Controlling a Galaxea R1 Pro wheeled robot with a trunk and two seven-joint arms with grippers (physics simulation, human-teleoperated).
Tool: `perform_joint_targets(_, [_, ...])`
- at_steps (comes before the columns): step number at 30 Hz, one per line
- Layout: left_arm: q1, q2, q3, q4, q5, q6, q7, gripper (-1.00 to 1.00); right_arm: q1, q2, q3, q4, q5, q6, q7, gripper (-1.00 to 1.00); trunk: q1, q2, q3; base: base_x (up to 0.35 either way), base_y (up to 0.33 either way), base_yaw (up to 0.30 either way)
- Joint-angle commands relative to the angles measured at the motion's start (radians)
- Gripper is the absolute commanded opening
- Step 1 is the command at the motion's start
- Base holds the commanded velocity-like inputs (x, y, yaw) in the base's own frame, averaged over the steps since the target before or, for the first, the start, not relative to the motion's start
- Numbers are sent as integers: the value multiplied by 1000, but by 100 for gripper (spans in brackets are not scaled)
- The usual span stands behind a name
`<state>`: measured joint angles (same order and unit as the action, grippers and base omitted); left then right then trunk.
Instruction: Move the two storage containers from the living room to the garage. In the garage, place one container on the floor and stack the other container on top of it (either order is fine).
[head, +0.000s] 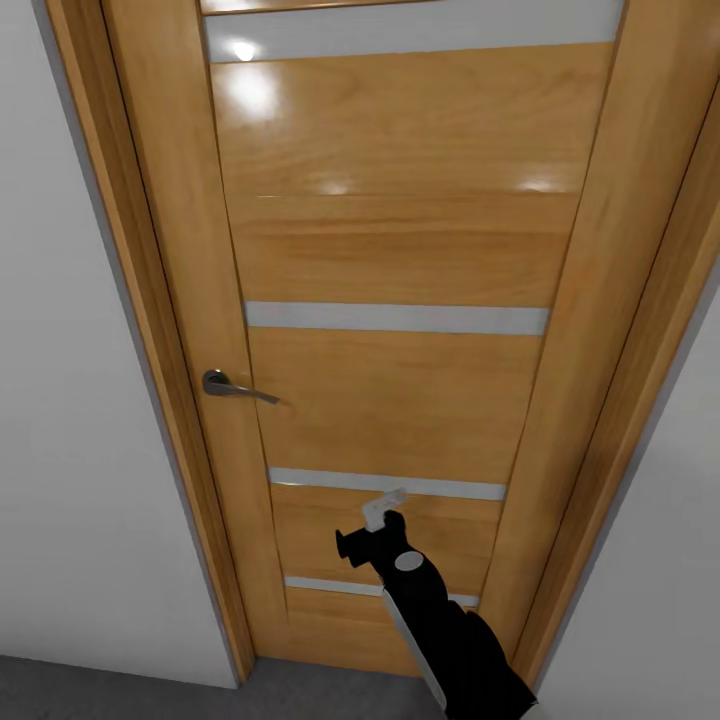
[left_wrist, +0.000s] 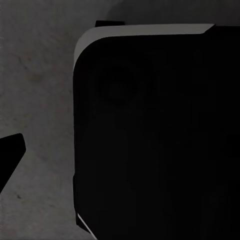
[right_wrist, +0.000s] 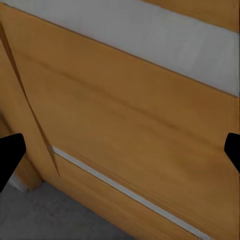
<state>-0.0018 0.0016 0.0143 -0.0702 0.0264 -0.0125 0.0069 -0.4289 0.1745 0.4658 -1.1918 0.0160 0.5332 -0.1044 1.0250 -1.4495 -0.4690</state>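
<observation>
The two storage containers are out of view. My right arm reaches forward toward the lower part of a closed wooden door (head: 400, 250), and my right gripper (head: 375, 520) hangs just short of it. In the right wrist view, my right gripper (right_wrist: 120, 155) is open and empty, its dark fingertips (right_wrist: 9, 160) wide apart against the door's panel (right_wrist: 125, 115). In the left wrist view, one dark fingertip (left_wrist: 10, 160) of my left gripper shows far out to the side over grey concrete floor (left_wrist: 35, 100), beside my own black body (left_wrist: 155, 135).
The door has pale horizontal strips and a metal lever handle (head: 235, 387) on its left side. A wooden frame (head: 150, 300) surrounds it, with white walls (head: 60, 400) on both sides. Dark grey floor (head: 100, 690) lies at the door's foot.
</observation>
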Motion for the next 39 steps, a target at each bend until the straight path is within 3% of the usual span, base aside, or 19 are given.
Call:
perform_joint_targets(1, [0,0,1,0,3,-1,0,100,-1,0,2,-13,1,8,-4,100,0,-1,-1,0,0,0])
perform_joint_targets(9, [-1,0,1,-2,3,-1,0,100,-1,0,6,-39,1,4,-7,100,0,-1,-1,0,0,0])
perform_joint_targets(14, [0,-2,1,-2,3,-1,1,100,-2,0,51,-46,6,-36,-9,100,0,-1,-1,0,0,0])
perform_joint_targets(17, [0,-1,1,-2,3,-1,1,100,-5,0,78,-53,45,-102,-1,100,0,-1,-1,0,0,0])
perform_joint_targets(18, [0,-1,1,-2,3,-1,1,100,-14,0,83,-54,72,-123,2,100,0,-1,-1,5,0,0])
perform_joint_targets(19, [0,0,1,-2,3,-1,1,100,-60,0,91,-45,135,-154,21,100,0,-1,-1,151,0,0])
perform_joint_targets(23, [0,0,1,-2,3,-1,1,100,-98,0,94,-16,161,-170,44,100,0,-1,-1,252,0,0])
perform_joint_targets(27, [0,0,1,-1,3,-1,1,100,-120,0,94,36,166,-212,49,100,0,-1,-1,310,0,0])
perform_joint_targets(34, [0,0,1,-1,3,-1,1,100,-123,0,96,47,168,-228,51,100,0,-1,-1,320,0,0])
perform_joint_targets(39, [0,0,1,-1,3,-1,1,100,-124,0,135,48,172,-229,50,100,0,-1,-1,320,0,0])
